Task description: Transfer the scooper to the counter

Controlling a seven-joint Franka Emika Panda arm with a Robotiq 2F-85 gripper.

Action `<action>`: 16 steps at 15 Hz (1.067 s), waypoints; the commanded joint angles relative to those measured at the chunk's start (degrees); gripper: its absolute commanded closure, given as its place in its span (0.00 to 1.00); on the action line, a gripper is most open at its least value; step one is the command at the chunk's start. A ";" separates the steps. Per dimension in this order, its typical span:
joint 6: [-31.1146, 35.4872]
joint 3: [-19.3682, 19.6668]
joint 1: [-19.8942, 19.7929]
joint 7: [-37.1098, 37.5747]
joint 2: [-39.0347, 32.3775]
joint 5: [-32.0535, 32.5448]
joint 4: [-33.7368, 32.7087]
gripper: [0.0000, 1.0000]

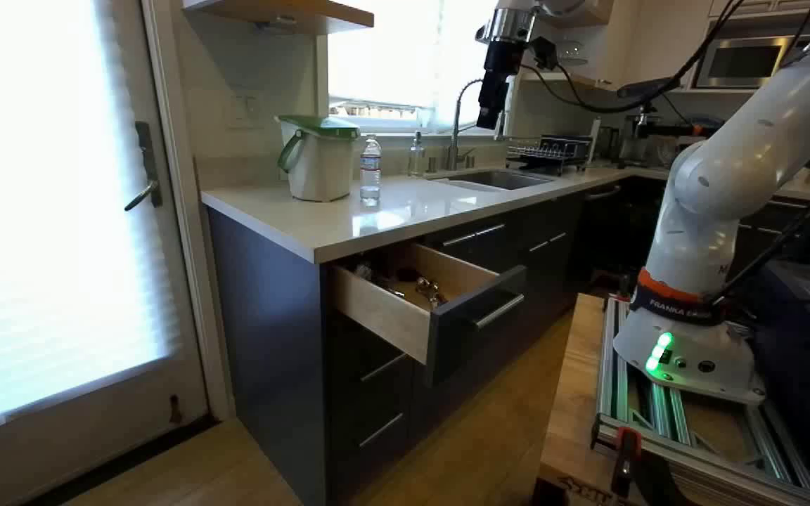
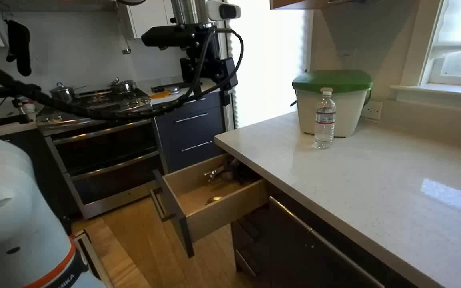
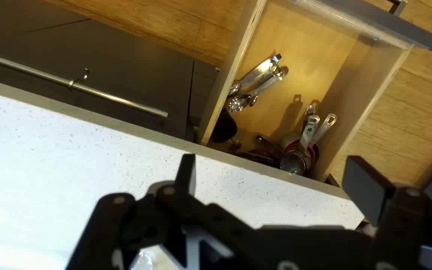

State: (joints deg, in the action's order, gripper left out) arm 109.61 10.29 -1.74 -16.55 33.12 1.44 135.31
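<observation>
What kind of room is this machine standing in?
A kitchen, perhaps in someone's home: there is a sink, a stove with pots on it, and an open drawer with metal utensils inside.

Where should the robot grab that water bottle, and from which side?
Probably around the labelled middle of the water bottle, coming from the sink side: it stands upright on the counter, so its round body likely suits a level grip, while the bin beside it would probably crowd the opposite approach.
</observation>
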 commanded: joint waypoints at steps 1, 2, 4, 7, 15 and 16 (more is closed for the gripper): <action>-0.09 -0.33 -0.40 -0.17 -0.07 -0.22 -0.09 0.00; -0.09 -0.33 -0.40 -0.17 -0.07 -0.22 -0.09 0.00; -0.09 -0.33 -0.40 -0.17 -0.07 -0.22 -0.09 0.00; -0.09 -0.33 -0.40 -0.17 -0.07 -0.22 -0.09 0.00; -0.15 -3.75 -0.12 3.13 4.31 -0.34 11.21 0.00; 0.38 -4.09 -0.04 4.04 4.80 -0.87 13.19 0.00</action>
State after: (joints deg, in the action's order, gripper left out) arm 109.60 7.32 -1.73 -15.13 34.13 1.33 141.66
